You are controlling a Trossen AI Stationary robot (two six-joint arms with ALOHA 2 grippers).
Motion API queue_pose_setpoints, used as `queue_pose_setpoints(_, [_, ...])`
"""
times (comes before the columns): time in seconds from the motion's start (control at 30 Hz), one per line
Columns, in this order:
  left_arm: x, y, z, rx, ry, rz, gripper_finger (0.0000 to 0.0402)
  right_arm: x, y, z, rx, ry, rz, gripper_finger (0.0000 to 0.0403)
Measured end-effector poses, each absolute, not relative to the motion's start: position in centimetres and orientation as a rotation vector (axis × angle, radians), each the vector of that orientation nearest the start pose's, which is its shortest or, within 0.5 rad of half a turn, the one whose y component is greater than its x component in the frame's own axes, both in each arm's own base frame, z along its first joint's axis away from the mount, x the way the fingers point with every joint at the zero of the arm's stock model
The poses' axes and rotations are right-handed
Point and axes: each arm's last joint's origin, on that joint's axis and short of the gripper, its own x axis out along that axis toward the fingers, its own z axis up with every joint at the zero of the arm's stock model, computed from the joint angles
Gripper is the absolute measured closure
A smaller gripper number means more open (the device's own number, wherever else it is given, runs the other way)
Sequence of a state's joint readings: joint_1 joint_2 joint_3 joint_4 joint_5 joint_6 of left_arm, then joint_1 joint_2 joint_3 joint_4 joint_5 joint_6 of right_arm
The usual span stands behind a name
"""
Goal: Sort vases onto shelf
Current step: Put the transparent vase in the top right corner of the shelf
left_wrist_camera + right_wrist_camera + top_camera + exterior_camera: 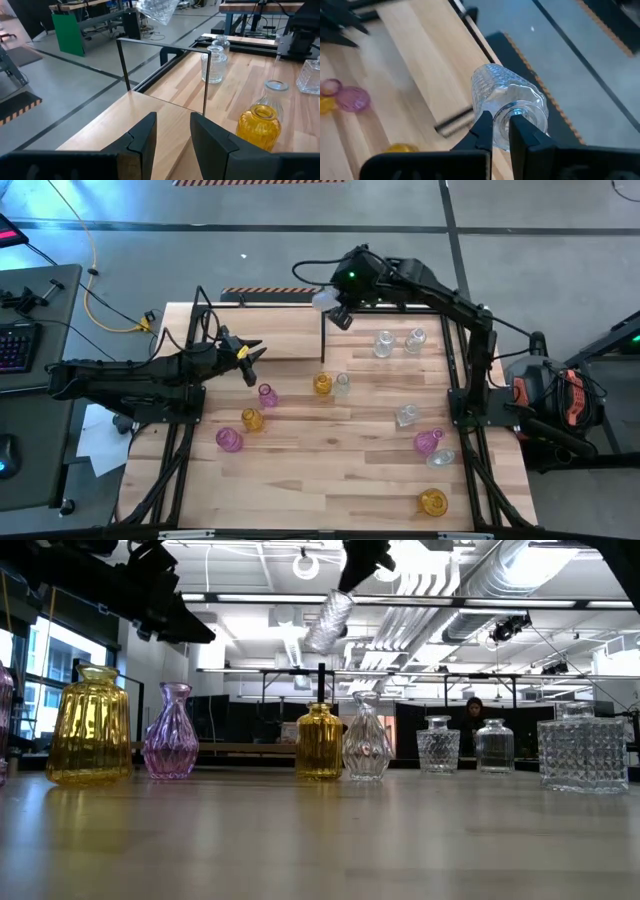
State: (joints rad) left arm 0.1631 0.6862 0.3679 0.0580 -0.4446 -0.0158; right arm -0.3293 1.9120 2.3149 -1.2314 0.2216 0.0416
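Observation:
My right gripper (pixel 338 311) hovers over the shelf's right end, shut on a clear faceted vase (pixel 324 301) that hangs high above the table (pixel 330 620). The shelf (pixel 265 338), a pale board inside black rods, sits on the table's far left. My left gripper (pixel 250 352) is open and holds nothing; it sits at the shelf's near edge, and the left wrist view shows the board (pixel 150 112) ahead of its fingers. Several amber, pink and clear vases stand upright on the table, among them a pink one (pixel 267 394) and an amber one (pixel 321 384). My right gripper (pixel 501 120) pinches the clear vase by the thin wall of its rim between the two fingers. The fingers come from above, slanting down toward the table's left. The vase is lifted clear and tilted, its body (pixel 502 92) hanging below and beyond the fingertips.
Two clear vases (pixel 383 344) (pixel 416 338) stand right of the shelf's upright rod (pixel 323 340). More vases stand near the right edge: clear (pixel 406 415), pink (pixel 428 442), amber (pixel 433 502). An amber (pixel 252 419) and a pink vase (pixel 229 440) stand near the left arm.

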Motion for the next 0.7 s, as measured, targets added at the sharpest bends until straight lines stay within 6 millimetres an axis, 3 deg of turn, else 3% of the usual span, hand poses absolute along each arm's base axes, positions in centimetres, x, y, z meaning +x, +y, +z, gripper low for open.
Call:
queue_pose_setpoints(0.27, [15.4, 3.8, 22.7, 0.012, 0.256, 0.608, 0.0291, 38.4, -11.8, 42.2, 0.059, 0.75, -0.387, 0.0398])
queue_pose_setpoints(0.5, [15.4, 3.8, 22.7, 0.005, 0.254, 0.609, 0.0291, 42.2, -13.0, 37.7, 0.033, 0.827, -0.342, 0.0398])
queue_pose_setpoints(0.7, [15.4, 3.8, 22.6, 0.006, 0.26, 0.608, 0.0291, 43.9, -14.2, 34.6, 0.021, 0.889, -0.33, 0.0398])
